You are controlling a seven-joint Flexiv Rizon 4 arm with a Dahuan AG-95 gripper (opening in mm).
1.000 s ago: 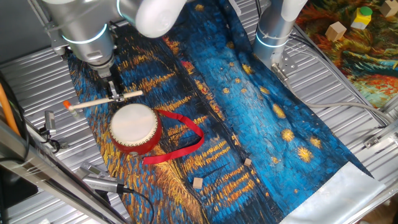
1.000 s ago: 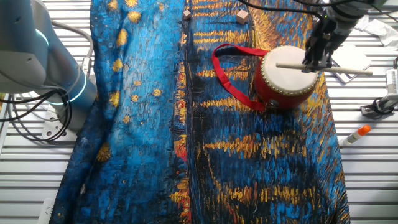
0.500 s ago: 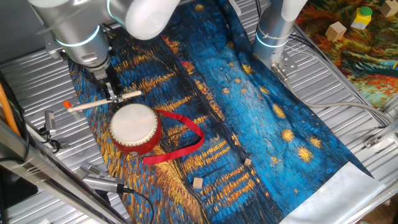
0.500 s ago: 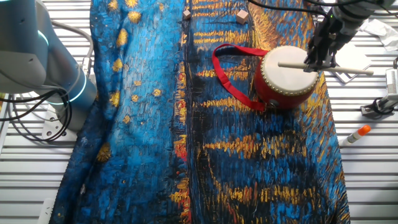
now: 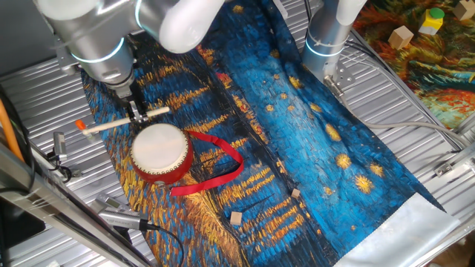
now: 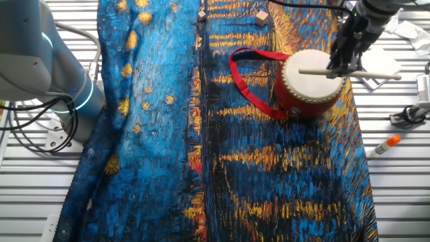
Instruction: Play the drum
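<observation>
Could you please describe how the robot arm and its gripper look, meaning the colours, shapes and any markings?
The arm has thick rounded segments in glossy white and silver-grey, with a thin glowing light-blue ring around the joint. The gripper is small, dark and metallic, with two slim black fingers. In the other fixed view, the gripper also looks dark and narrow. No logos or markings are legible in either view.

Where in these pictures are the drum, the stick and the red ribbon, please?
drum (image 5: pixel 157 146), one fixed view, centre of the cream-white skin.
stick (image 6: pixel 377 74), the other fixed view, bare shaft right of the gripper.
ribbon (image 6: pixel 247 91), the other fixed view, red band lying on the cloth left of the drum.
</observation>
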